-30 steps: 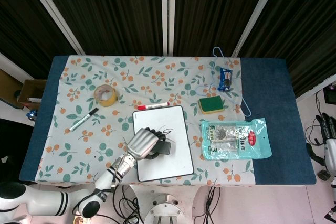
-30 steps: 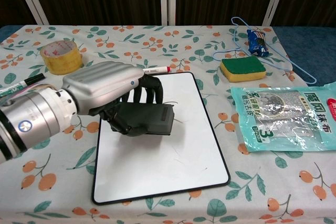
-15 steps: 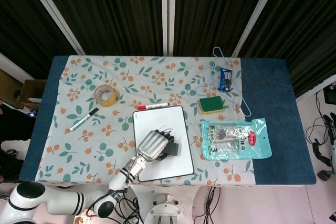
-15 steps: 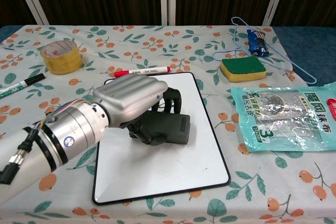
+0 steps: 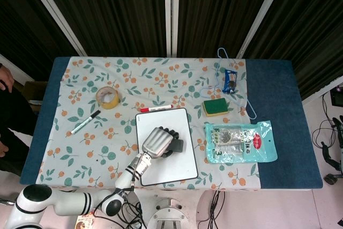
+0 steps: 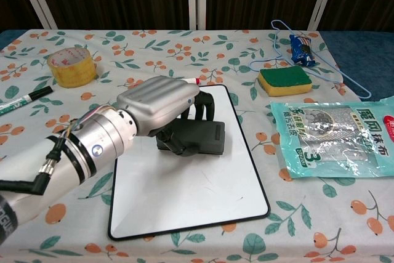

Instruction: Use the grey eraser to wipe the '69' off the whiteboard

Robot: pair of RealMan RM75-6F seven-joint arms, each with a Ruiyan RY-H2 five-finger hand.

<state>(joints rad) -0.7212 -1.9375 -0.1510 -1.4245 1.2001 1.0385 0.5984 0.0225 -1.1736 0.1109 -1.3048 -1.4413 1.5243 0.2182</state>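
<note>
The whiteboard lies flat near the table's front edge; its bare surface shows only faint smudges. My left hand is over the board's upper middle and grips the grey eraser, pressing it flat on the board. The hand covers the eraser's left part and the board beneath it. My right hand shows partly at the head view's right edge.
A red-capped marker lies along the board's far edge. A tape roll and a black marker sit to the left. A green-yellow sponge, a blue hanger and a teal packet lie on the right.
My left hand slid the eraser rightward across the board, then a little toward the far edge. The arm reaches further over the board.
</note>
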